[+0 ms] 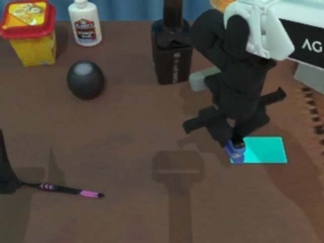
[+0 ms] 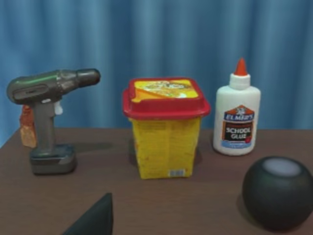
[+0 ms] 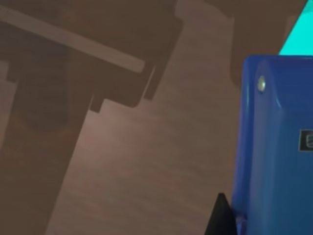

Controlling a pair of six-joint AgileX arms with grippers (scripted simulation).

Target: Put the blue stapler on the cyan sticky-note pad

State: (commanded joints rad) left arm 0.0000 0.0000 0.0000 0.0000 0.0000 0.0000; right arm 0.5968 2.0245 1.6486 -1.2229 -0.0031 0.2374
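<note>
The blue stapler (image 1: pixel 236 149) hangs under my right gripper (image 1: pixel 237 143), over the left edge of the cyan sticky-note pad (image 1: pixel 266 150), which lies flat at the table's right. The gripper is shut on the stapler, and the arm hides most of it from above. In the right wrist view the blue stapler (image 3: pixel 279 156) fills one side, one dark fingertip (image 3: pixel 222 218) presses against it, and a corner of the cyan pad (image 3: pixel 299 39) shows beyond. Whether the stapler touches the pad I cannot tell. My left gripper (image 1: pixel 4 169) is parked at the table's left edge, one fingertip (image 2: pixel 98 218) showing far off centre.
A black-and-pink toothbrush (image 1: pixel 76 191) lies at the front left. Along the back stand a yellow tub with a red lid (image 1: pixel 29 33), a white glue bottle (image 1: pixel 85 23) and a dark drill (image 1: pixel 172 50). A black ball (image 1: pixel 86 80) sits left of the middle.
</note>
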